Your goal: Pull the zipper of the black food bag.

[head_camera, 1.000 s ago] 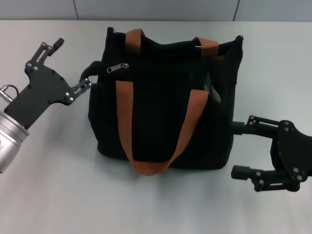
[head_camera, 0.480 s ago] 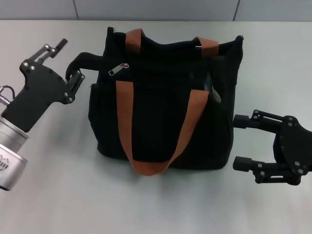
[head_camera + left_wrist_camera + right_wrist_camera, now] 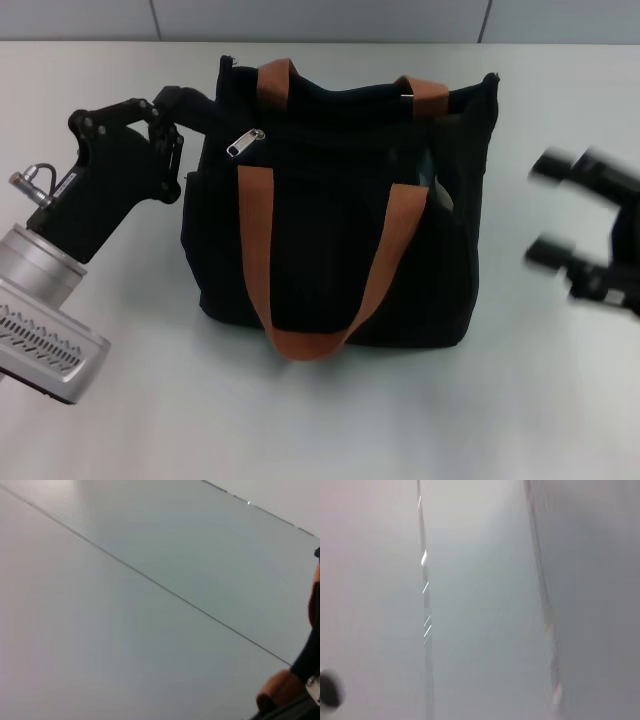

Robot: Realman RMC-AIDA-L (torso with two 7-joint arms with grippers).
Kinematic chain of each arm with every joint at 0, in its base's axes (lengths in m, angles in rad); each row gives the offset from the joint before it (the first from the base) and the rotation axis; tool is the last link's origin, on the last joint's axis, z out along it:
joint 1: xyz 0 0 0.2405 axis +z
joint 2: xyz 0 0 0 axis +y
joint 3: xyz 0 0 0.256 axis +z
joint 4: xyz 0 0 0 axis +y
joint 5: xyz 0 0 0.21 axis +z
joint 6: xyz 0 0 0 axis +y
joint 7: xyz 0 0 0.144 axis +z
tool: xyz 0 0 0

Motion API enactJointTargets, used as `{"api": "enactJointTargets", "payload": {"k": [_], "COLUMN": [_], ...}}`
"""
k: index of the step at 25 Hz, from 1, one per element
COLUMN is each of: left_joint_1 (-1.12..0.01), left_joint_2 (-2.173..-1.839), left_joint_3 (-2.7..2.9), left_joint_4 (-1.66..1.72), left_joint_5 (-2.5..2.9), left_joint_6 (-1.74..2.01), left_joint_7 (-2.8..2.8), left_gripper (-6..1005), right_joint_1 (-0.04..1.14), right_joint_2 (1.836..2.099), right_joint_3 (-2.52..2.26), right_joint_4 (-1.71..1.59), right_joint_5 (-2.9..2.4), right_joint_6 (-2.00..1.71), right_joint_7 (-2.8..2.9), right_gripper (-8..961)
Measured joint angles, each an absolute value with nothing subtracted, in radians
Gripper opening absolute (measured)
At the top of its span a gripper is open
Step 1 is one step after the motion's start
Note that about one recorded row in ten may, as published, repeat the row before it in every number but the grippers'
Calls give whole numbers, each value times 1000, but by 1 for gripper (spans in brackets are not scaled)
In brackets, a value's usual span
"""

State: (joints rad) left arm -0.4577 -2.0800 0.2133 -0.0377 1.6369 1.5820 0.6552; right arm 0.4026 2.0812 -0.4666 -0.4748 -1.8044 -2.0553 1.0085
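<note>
The black food bag [image 3: 340, 230] stands on the table in the head view, with rust-orange handles [image 3: 262, 250]. Its silver zipper pull [image 3: 243, 141] lies at the left end of the front zip line. My left gripper [image 3: 165, 118] is at the bag's upper left corner, left of the zipper pull and not on it. It looks closed on a black side tab [image 3: 188, 100], which is lifted off the bag. My right gripper [image 3: 548, 210] is open and empty, to the right of the bag and clear of it. An orange handle end [image 3: 280, 692] shows in the left wrist view.
The bag sits on a pale grey table [image 3: 120, 420] with bare surface in front and on both sides. A grey wall strip [image 3: 320, 18] runs along the far edge. The right wrist view shows pale surface [image 3: 480, 600] with two seam lines and a dark blurred tip at the lower left edge.
My left gripper turned and rose toward the bag's upper left corner, drawing the black side tab up with it. My right gripper moved up and right, away from the bag.
</note>
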Motion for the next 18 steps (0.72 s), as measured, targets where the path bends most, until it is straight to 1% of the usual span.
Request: {"api": "enactJointTargets", "payload": {"k": [5,10,14,18], "left_joint_1": [-469,-482,-496,-511], "left_joint_2": [-2080,-2080,-2080,-2080], "left_joint_3": [210,203,184,182], "left_joint_4": [-38,-38,-38,-44], "left_joint_5": [1637,1633,1631,1633], "left_joint_6": [1604,1613,1613,1614], "left_joint_7": [659,658,654,654], "left_gripper": [75,24,16,16], "right_joint_1": [416,500,574,600], "right_joint_2": [2086,2088,2082,2082], "right_joint_3": [-466,-474,-515,-663], "right_joint_4": [-324,-249,-362,-586], "right_joint_5": [-1613,-1571,-1586,-1592], "right_joint_6": [-2044,-1957,-1835,-1743], "right_joint_7": [763,604,745,974], "right_gripper": [845,846,846,845]}}
